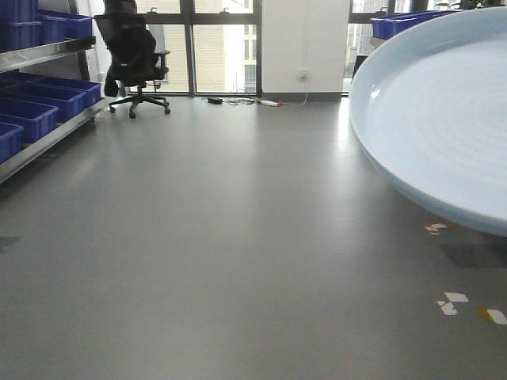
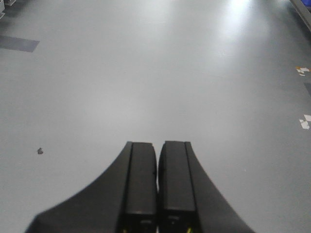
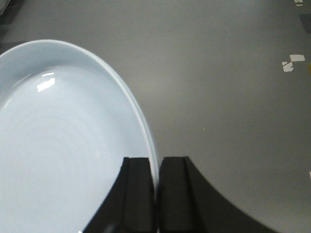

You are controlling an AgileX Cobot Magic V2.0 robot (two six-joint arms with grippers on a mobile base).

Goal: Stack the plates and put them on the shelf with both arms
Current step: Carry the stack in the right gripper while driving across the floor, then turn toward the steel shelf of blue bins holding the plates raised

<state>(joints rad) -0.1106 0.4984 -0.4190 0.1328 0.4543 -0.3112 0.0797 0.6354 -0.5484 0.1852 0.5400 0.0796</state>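
Risk, nearest first: the right gripper (image 3: 156, 194) has the plate (image 3: 63, 145) by a thin bite of rim only, and nearly the whole glossy disc hangs out to one side of the jaws. Judgement: weight so far off the pinch could lever the rim round or let it slide out, more so on a quick swing or a sudden stop. Under it is only the bare floor (image 1: 238, 237), well below, so a slip likely means a broken plate. Second risk: just one plate shows in any view. Setting it down from this edge hold could go askew, and a hard touch-down could chip a rim.

State of right gripper: clamped on the plate's upturned edge, jaws almost together with the rim between them. The plate is aloft at the right of the front view, a little tilted.
State of left gripper (image 2: 158, 184): jaws drawn together, nothing between them, floor beneath.
Farther off: tape marks (image 1: 453, 302) on the floor, blue bins (image 1: 32, 111) on a rack at left, office chair (image 1: 135, 55) by the windows
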